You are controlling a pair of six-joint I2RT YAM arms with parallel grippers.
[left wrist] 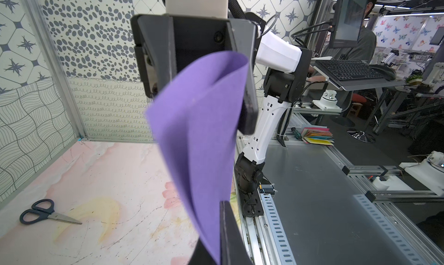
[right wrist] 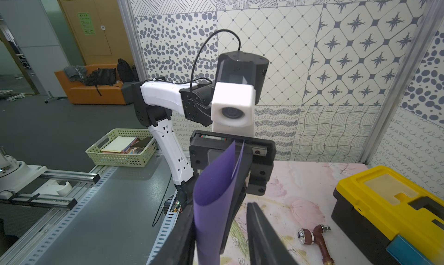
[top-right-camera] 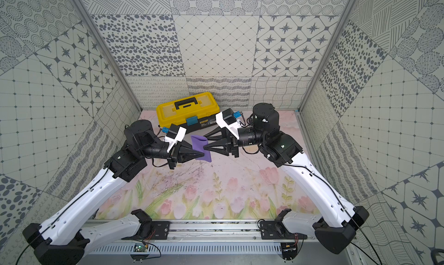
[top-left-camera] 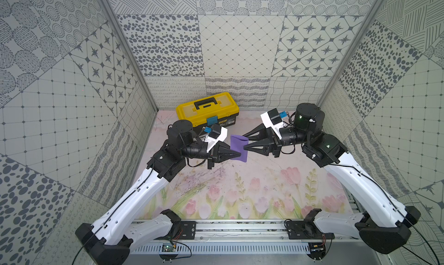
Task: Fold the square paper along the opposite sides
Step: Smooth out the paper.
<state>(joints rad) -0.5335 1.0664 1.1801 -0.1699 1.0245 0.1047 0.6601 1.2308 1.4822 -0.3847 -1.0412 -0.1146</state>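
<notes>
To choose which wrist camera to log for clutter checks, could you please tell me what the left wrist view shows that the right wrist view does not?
Only the left wrist view shows the scissors lying on the table, and a stack of coloured sheets beyond it. Only the right wrist view shows the yellow toolbox, a reddish-brown fitting lying near it, and a green basket. Both show the square paper, curled over in the air, and the floral table.
</notes>
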